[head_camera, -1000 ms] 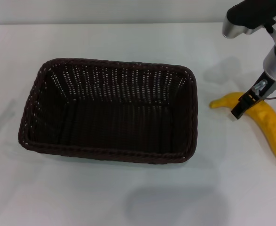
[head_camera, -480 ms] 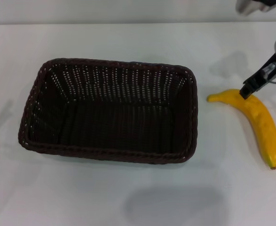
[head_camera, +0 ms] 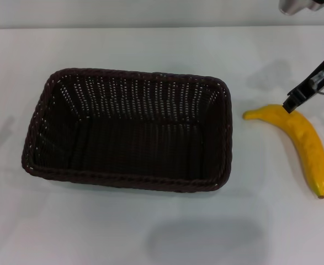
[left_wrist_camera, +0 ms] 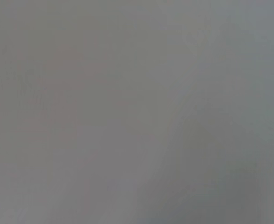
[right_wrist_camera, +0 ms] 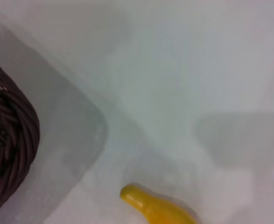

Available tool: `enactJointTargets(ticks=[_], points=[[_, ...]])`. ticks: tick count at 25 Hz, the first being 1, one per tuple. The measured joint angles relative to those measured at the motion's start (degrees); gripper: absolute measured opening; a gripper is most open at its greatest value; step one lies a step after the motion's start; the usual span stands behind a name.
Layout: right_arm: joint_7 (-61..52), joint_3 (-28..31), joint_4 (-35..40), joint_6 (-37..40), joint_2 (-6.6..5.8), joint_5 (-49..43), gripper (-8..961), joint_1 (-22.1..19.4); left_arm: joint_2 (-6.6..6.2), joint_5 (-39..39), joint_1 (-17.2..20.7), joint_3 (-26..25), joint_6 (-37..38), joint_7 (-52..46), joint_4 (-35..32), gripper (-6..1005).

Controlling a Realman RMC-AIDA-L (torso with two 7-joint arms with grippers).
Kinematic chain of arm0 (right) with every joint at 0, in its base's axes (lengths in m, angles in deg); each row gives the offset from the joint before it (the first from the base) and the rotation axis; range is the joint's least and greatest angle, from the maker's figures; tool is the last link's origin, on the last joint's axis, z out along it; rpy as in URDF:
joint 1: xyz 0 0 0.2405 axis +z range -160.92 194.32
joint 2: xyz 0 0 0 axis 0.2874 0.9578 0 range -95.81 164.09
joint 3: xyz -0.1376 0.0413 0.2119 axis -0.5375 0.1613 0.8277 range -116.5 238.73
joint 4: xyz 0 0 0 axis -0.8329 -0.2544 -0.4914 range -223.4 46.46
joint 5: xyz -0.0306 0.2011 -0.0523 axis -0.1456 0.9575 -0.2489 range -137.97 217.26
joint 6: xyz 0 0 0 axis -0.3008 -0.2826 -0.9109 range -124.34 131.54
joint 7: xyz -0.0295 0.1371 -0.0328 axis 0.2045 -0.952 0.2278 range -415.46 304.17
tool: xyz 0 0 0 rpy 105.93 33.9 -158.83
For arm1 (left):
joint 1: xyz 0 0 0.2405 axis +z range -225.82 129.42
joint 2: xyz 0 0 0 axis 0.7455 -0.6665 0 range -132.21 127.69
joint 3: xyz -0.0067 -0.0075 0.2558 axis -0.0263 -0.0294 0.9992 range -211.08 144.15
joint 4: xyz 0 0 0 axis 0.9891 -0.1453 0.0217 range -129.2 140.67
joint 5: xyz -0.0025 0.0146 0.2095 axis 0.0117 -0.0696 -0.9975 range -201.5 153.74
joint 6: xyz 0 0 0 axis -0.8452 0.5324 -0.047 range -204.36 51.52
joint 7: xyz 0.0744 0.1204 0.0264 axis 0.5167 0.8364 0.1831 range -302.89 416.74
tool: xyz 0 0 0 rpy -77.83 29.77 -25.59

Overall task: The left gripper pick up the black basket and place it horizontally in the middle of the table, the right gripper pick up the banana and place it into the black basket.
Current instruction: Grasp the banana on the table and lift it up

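The black basket [head_camera: 128, 130] stands empty and lengthwise across the middle of the white table [head_camera: 150, 232]. The banana [head_camera: 299, 141] lies on the table to the right of the basket, its stem end toward the basket. My right gripper [head_camera: 291, 104] hangs at the right edge of the head view, and a thin dark fingertip [head_camera: 288, 105] touches the banana's upper part near the stem end. The right wrist view shows a basket corner [right_wrist_camera: 8, 149] and the banana's end [right_wrist_camera: 148, 205]. The left gripper is out of view, and the left wrist view shows only plain grey.
The table's far edge [head_camera: 150, 27] runs along the top of the head view. Bare tabletop lies in front of the basket and to its left.
The right arm has risen and drawn back toward the upper right, taking its blue ring out of view. The banana has shifted left and turned, and now shows whole. The basket has not moved.
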Motion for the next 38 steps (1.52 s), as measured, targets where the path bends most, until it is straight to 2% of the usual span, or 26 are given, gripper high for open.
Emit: enactJointTargets(ticks=[5,10,24,29,35,38], points=[[0.2,0.3,-0.1,-1.2,0.01,-0.9,340,0.4,0.08,0.0,-0.1,0.0,0.1,0.0,0.2,891],[0.5,0.6,-2.1,-2.1,-0.02,-1.5,579,1.4,0.12,0.0,-0.3,0.0,0.4,0.0,0.4,891],[2.2,0.4,-12.2,-0.8,0.23,-1.5,858,4.6,0.26,-0.3,-0.8,0.1,1.0,0.0,0.4,890],[2.3,-0.1,-12.8,-0.4,0.24,-1.6,832,4.7,0.23,-0.3,-0.8,0.0,1.0,0.0,0.4,890],[2.8,-0.4,-12.1,0.7,0.13,-1.7,606,4.4,0.14,-0.3,-0.8,0.0,1.0,0.0,0.4,891],[3.2,-0.2,-11.8,1.6,0.11,-1.8,537,4.0,0.11,-0.1,-0.8,0.0,1.1,0.0,0.4,892]])
